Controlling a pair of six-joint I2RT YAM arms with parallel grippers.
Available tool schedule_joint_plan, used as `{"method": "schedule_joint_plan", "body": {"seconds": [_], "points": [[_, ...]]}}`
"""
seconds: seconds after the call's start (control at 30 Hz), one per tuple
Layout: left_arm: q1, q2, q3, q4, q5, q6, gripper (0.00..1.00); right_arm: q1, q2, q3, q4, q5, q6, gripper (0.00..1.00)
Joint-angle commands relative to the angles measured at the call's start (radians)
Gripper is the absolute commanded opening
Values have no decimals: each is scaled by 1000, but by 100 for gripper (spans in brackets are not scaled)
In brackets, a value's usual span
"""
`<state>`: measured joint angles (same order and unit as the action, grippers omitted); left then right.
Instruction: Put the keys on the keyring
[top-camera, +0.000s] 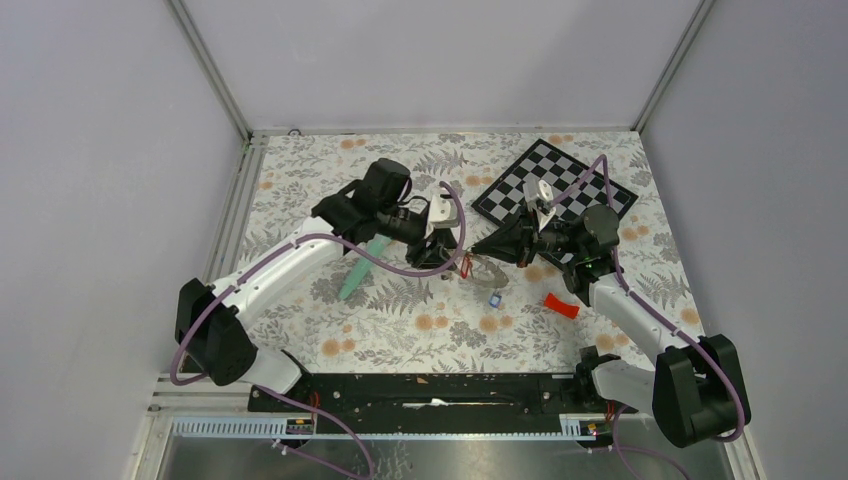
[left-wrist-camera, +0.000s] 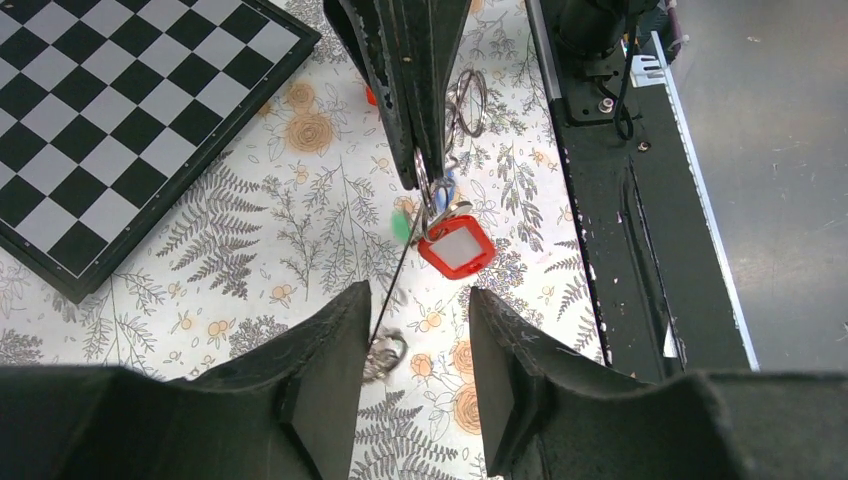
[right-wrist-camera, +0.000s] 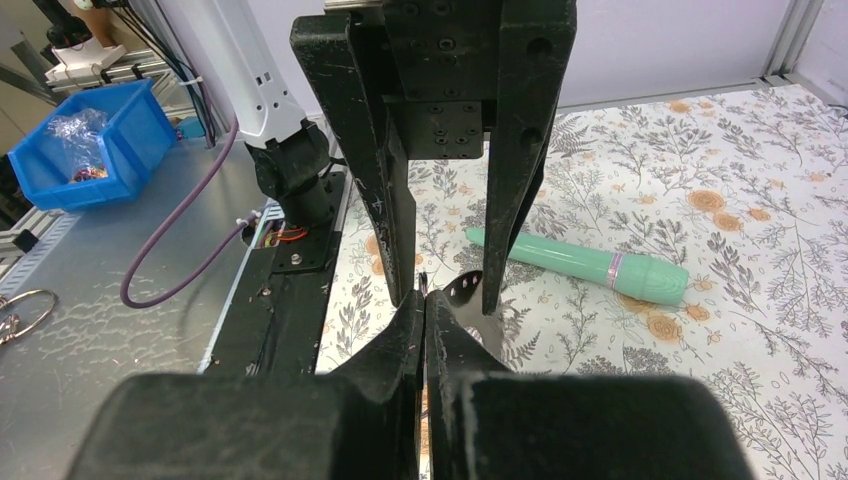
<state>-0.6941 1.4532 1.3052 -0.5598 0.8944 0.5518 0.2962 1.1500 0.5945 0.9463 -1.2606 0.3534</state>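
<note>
My left pincer stands nearest, released, fingers apart either side of a thin hanging chain (nothing gripped). My right pincer is clenched on the keyring, holding it above the worktop so the left can work on it. A red-tagged key dangles there; a blue key does too

- The floral-patterned table carries three loose things.
- Chessboard at 1 o'clock.
- Mint-green tube at 9 o'clock.
- Red curved piece at 4 o'clock.
</note>
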Motion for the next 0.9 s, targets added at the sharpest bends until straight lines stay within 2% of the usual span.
{"method": "schedule_joint_plan", "body": {"seconds": [0.0,0.2,0.3,0.37,0.47,0.67,0.87], "points": [[4,-47,-19,89,20,-32,45,-12,-25,18,31,-7,-10,0],[4,-83,-47,134,-94,-42,47,-13,-25,18,25,-10,-11,0],[4,-113,-46,141,-152,-37,55,-14,-24,17,22,-5,-14,0],[4,-134,-50,141,-185,-24,63,-14,-23,17,22,1,-14,0],[4,-160,-59,146,-224,-10,67,-14,-24,17,22,15,-11,0],[4,-176,-69,124,-169,6,67,-18,-26,16,16,22,-11,0],[-16,-119,-69,124,-110,5,64,-21,-25,18,10,24,-16,0]]}}
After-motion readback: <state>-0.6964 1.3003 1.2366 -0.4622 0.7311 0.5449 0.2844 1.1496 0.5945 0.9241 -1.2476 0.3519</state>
